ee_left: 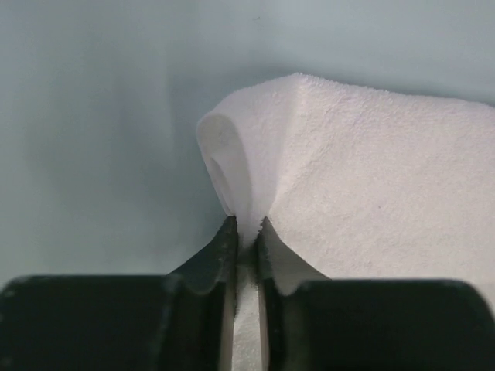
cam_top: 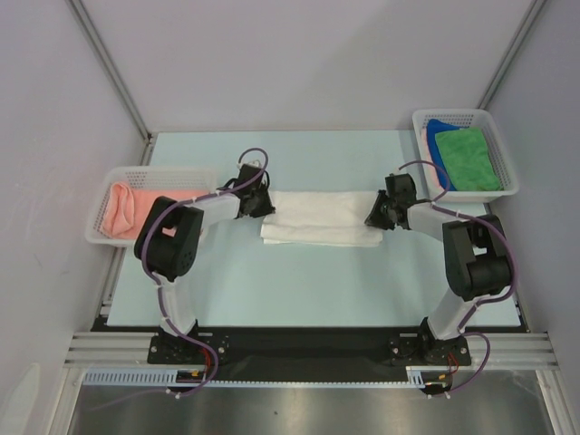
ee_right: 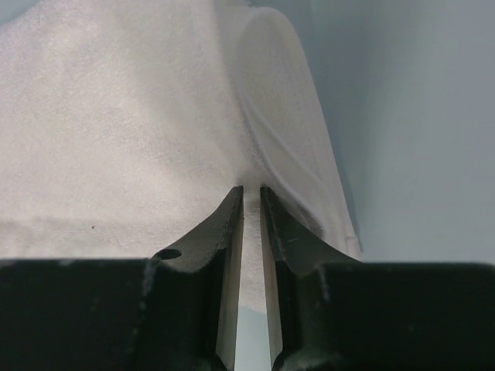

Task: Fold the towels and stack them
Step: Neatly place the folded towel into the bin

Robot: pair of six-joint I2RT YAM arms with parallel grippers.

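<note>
Left gripper is clamped on one short end of the white towel, and right gripper is opening at the other. It is laid mid-way across the table, long axis stretched left to right between them. A two-arm fold is expected.

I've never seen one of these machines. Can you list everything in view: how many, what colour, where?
white towel: one, white, partly folded, middle of the table
pink towels: two, salmon pink, one in each basket
green towel: one, green, in the right basket, on top
blue towel: one, blue, under the green towel
left basket: one, white, table's left edge
right basket: one, white, far right corner
table: one, pale blue-green
left arm, right arm: two, black and grey, near edge
left jaws, right jaws: two pairs, black, left shut on one end of the white towel, right slightly open at the other
</note>
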